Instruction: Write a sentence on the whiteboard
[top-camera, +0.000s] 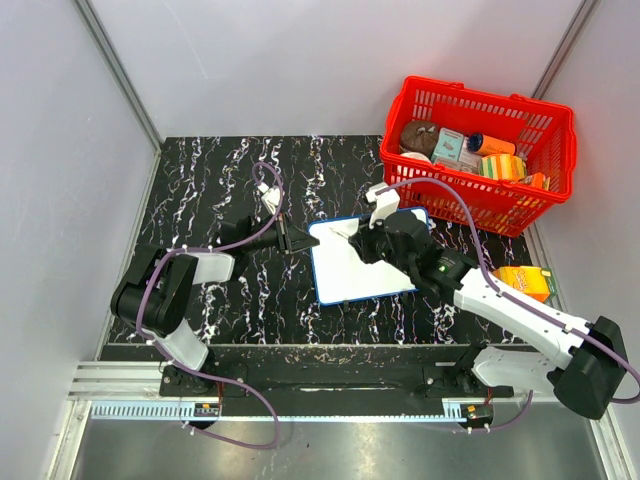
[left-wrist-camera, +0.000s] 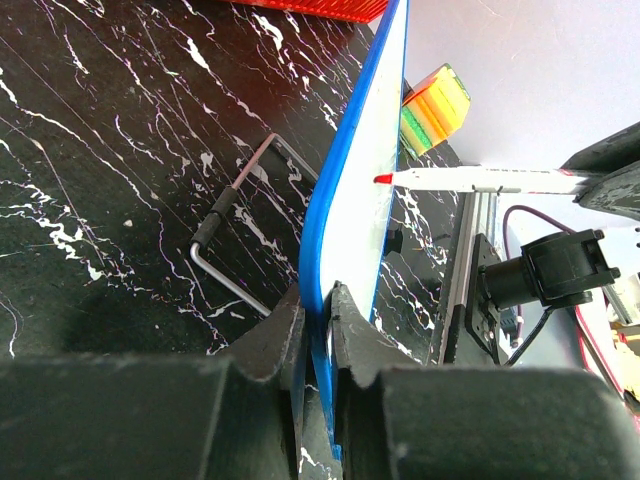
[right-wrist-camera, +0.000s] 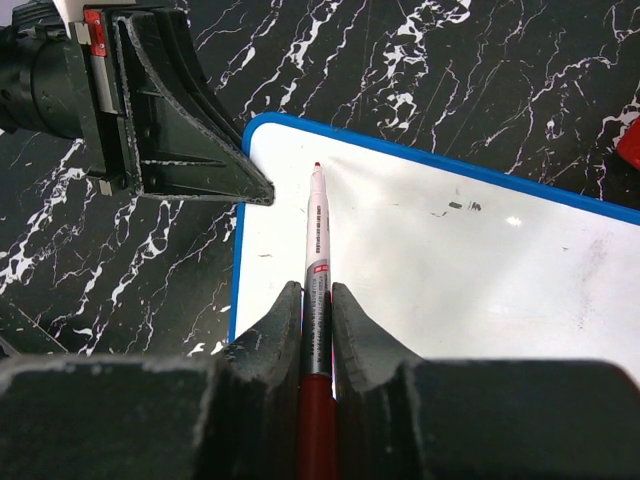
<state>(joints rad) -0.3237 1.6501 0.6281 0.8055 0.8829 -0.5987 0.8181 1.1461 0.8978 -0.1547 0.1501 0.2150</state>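
Blue-framed whiteboard (right-wrist-camera: 450, 270), rounded corner, few small marks

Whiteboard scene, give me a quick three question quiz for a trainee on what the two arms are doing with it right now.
1. True or false: the left gripper is clamped on the blue edge of the whiteboard.
2. Pick one: what does the right gripper hold? A, a sponge. B, a red marker. C, nothing.
3. Short answer: is any red writing visible on the white surface?

Key
1. True.
2. B, with its tip pointing over the board near a corner.
3. No, none visible; only a few tiny dark specks show.
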